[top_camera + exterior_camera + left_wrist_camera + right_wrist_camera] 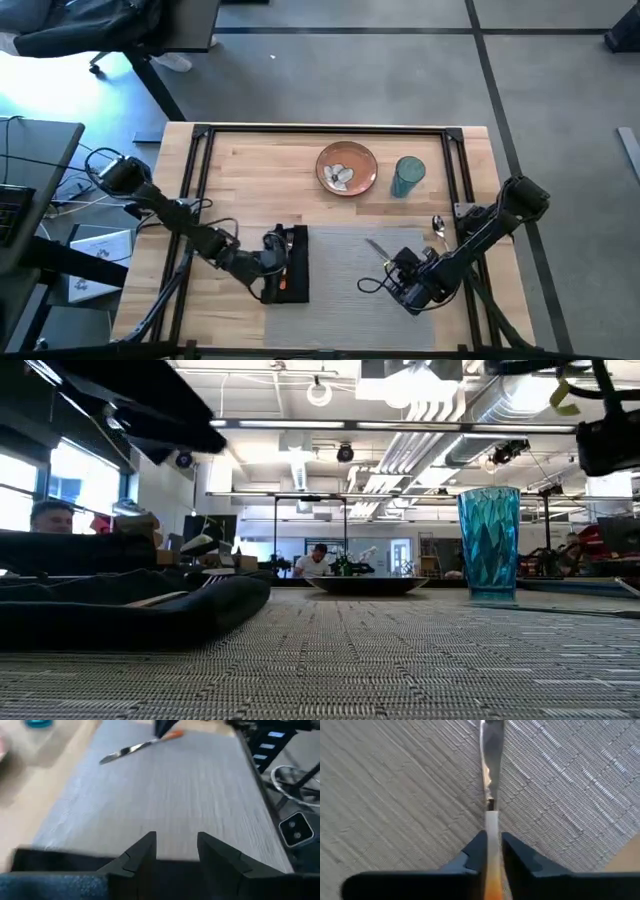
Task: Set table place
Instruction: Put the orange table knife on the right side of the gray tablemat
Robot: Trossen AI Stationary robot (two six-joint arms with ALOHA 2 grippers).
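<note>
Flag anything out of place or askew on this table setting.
The plate sits on bare table beyond the placemat, not on it. The knife lies diagonally, gripped by the right tool. The spoon lies off the mat's edge.

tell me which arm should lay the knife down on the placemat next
Right. Its end effector is already shut on the knife just over the placemat; the left end effector is open at the napkin.

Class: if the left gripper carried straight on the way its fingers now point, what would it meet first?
Probably the orange-handled knife, held by the right gripper over the grey woven placemat; the left gripper is open, and depth is uncertain.
</note>
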